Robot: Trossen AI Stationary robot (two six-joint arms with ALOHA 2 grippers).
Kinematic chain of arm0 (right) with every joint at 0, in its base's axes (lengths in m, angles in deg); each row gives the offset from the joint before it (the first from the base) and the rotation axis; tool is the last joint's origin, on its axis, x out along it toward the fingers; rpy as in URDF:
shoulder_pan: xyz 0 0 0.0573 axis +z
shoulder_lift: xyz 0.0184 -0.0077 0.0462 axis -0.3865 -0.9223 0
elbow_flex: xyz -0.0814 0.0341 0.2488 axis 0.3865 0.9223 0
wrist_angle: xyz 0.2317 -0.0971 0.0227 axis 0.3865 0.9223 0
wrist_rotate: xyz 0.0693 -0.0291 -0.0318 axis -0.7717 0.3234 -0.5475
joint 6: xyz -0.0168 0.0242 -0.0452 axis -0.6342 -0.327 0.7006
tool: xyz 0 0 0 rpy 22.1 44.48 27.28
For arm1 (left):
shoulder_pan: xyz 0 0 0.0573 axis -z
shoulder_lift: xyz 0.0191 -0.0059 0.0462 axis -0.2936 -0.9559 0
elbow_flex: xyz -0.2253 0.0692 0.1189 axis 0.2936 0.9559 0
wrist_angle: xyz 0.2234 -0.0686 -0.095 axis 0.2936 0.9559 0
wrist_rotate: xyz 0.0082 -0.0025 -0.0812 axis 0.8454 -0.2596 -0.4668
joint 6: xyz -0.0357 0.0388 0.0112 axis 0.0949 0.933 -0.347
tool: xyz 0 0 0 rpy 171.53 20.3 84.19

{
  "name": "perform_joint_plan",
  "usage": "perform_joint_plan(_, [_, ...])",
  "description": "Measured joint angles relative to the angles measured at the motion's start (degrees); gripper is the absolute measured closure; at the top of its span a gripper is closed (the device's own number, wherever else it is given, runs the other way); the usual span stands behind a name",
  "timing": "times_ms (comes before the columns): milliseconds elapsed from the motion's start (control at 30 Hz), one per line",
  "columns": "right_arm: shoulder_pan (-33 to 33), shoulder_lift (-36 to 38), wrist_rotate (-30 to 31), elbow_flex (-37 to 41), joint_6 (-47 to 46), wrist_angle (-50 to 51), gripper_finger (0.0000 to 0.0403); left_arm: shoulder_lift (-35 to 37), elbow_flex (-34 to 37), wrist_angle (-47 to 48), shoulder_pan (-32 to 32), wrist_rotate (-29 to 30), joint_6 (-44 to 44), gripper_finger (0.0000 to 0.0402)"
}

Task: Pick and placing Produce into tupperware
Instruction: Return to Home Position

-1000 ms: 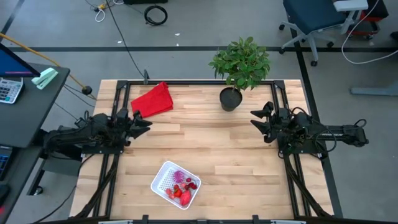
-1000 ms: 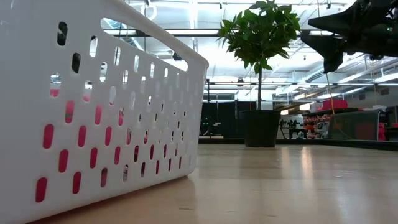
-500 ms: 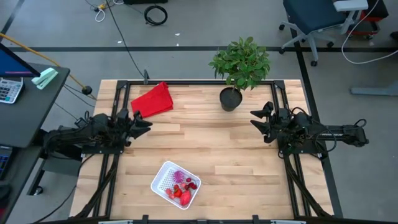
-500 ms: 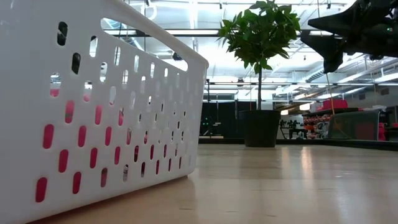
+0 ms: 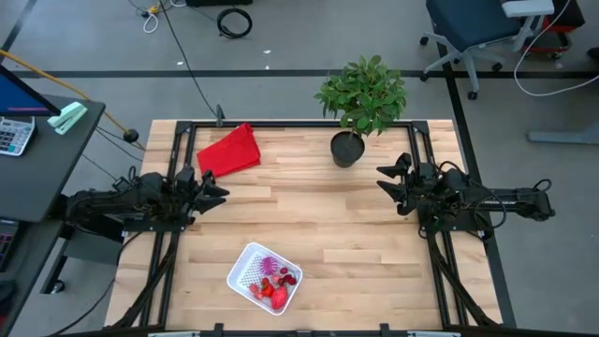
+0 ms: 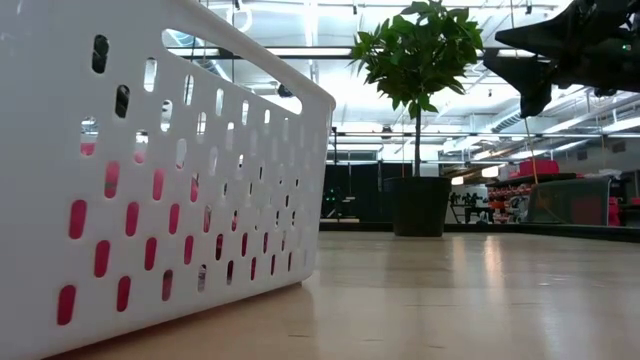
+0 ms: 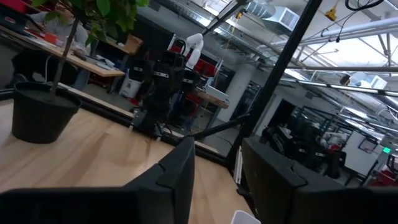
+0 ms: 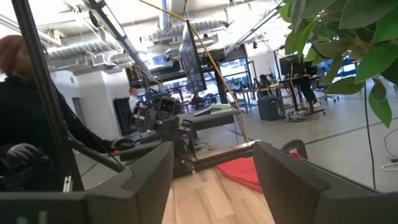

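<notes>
1. Near the worktop's point(image 5: 318, 225) edge opposite the plant point(image 5: 363, 94), nearer the left arm point(image 5: 122, 208), sits the white container point(image 5: 240, 261), holding red fruit pieces point(image 5: 278, 299) and a spiky purple ball point(image 5: 270, 266).
2. At the worktop's left side rests the left arm, jaws spread and empty.
3. At its right side rests the right arm point(image 5: 468, 199), jaws likewise spread and empty.

A robotics lab in an open industrial hall: bare ceiling ducts point(image 8: 166, 23), workbenches point(image 7: 96, 66) loaded with equipment, loose cables point(image 5: 234, 21) across the grey floor point(image 5: 309, 37), and a rolling office chair point(image 5: 473, 26).
</notes>
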Motion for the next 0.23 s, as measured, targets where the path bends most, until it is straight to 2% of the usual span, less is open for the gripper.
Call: perform_joint_plan(233, [0.0, 0.0, 0.0, 0.0, 0.0, 0.0, 0.0172, 0.01, -0.02, -0.02, 0.1, 0.0, 0.01, 0.026])
